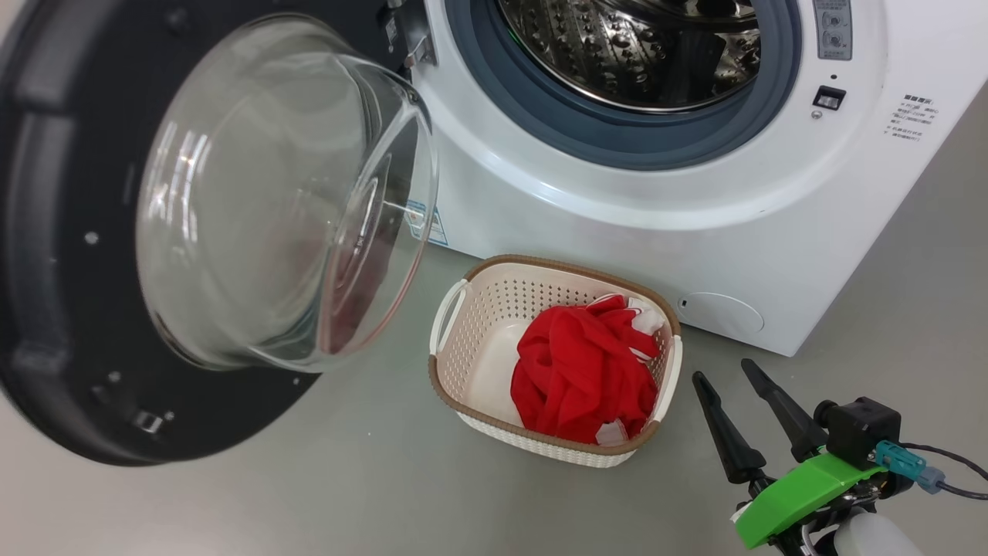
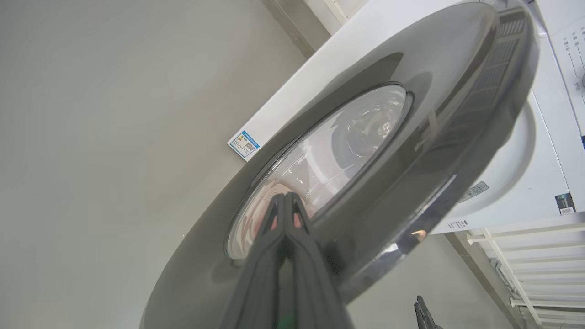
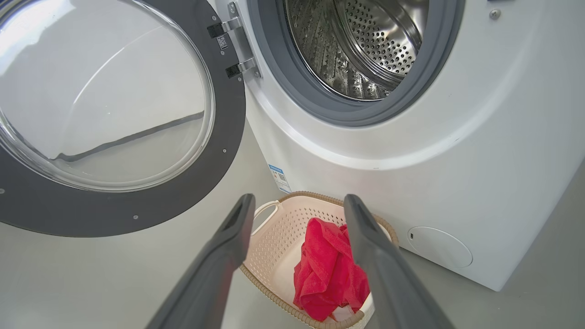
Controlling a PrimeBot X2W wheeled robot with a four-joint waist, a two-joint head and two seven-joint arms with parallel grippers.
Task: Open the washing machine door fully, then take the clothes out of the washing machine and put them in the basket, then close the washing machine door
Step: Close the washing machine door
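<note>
The washing machine (image 1: 617, 224) stands with its steel drum (image 1: 633, 54) showing nothing inside. The washing machine door (image 1: 69, 255) hangs wide open at the left, glass bowl (image 1: 285, 201) bulging toward me. The red clothes (image 1: 583, 371) lie bunched in the basket (image 1: 478, 324) on the floor before the machine. My right gripper (image 1: 724, 372) is open and holds nothing, just right of the basket; in its own view the right gripper (image 3: 299, 198) frames the clothes (image 3: 329, 269). My left gripper (image 2: 284, 196) is shut, tips at the door's (image 2: 388, 151) outer face by the window's edge; contact is unclear.
Grey floor surrounds the basket (image 3: 279, 228). A round cap (image 1: 722, 313) sits low on the machine's front and a blue sticker (image 2: 244, 144) on its lower left. A white slatted rack (image 2: 525, 260) stands beside the machine (image 2: 525, 151).
</note>
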